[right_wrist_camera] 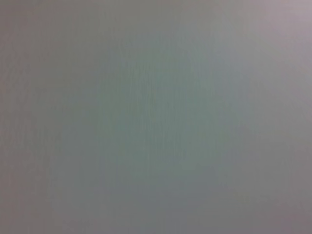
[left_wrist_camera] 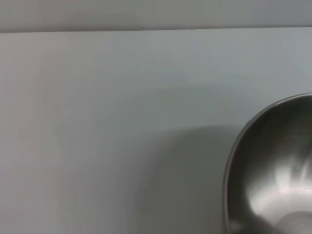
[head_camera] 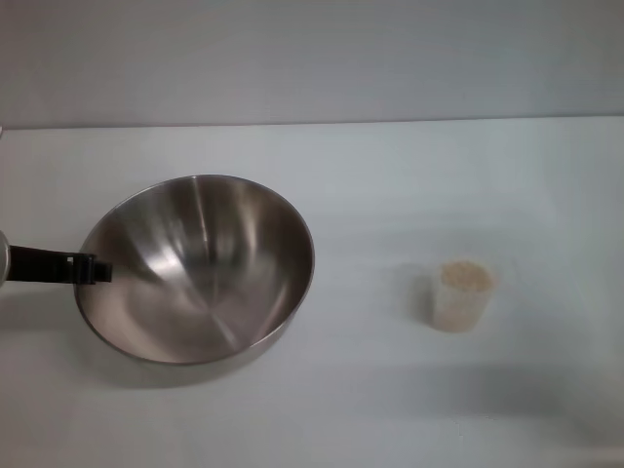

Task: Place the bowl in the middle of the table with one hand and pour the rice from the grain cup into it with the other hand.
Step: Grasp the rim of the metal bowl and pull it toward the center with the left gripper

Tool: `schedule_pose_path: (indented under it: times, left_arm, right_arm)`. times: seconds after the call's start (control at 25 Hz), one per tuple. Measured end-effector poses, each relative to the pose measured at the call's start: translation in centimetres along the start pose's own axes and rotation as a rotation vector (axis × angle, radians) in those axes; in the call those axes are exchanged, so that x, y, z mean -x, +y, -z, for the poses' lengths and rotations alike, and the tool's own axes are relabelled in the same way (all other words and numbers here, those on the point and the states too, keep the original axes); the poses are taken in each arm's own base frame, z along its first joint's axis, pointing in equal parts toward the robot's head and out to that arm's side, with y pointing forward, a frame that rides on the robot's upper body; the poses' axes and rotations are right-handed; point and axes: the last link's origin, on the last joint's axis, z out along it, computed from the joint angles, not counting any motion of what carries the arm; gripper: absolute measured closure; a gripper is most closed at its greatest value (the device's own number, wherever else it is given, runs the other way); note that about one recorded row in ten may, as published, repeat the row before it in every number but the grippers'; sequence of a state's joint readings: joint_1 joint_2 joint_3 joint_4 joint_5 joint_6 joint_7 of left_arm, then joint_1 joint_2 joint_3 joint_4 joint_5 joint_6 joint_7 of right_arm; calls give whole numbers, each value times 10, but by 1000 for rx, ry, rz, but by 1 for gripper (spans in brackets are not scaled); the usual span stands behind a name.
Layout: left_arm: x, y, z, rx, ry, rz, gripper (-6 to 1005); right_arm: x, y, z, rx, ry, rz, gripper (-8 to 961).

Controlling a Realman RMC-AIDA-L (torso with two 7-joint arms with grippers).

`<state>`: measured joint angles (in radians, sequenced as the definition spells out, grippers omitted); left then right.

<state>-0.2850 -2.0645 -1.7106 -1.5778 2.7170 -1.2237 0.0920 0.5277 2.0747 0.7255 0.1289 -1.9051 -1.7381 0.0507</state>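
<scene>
Left gripper (head_camera: 96,268) closing on steel bowl's (head_camera: 210,263) rim
Grain cup (head_camera: 462,295) of rice (head_camera: 465,276) stands well apart (right gripper unseen) on the table (head_camera: 390,175)

Bowl (left_wrist_camera: 273,170) rim — bare table (left_wrist_camera: 97,122)

Plain pale grey wall (head_camera: 312,58), evenly lit.

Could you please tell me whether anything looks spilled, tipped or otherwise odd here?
Only one thing: the large stainless-steel bowl is tilted, its rim at the left gripper. The small translucent plastic grain cup stands upright, cream rice inside, none on the white table.
</scene>
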Motion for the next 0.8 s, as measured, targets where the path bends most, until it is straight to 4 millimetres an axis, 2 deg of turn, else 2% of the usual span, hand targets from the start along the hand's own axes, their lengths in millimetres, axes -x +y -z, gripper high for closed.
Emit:
schedule_pose_path:
  times: [0.08, 0.28, 0.4, 0.6, 0.8]
  left_arm:
    - [0, -1, 0, -2, -1, 5, 345]
    - [1, -3, -1, -3, -8, 10, 582]
    - [2, -3, -2, -3, -10, 11, 780]
    - [1, -3, -2, -3, -9, 9, 896]
    - [-2, -1, -2, 1, -5, 1, 917]
  right_arm:
    - [0, 0, 0, 0, 0, 0, 427]
    - [0, 0, 0, -1, 1, 0, 427]
    - [0, 0, 1, -1, 1, 0, 427]
    - [0, 0, 1, -1, 2, 0, 427]
    - [0, 0, 1, -1, 2, 0, 427]
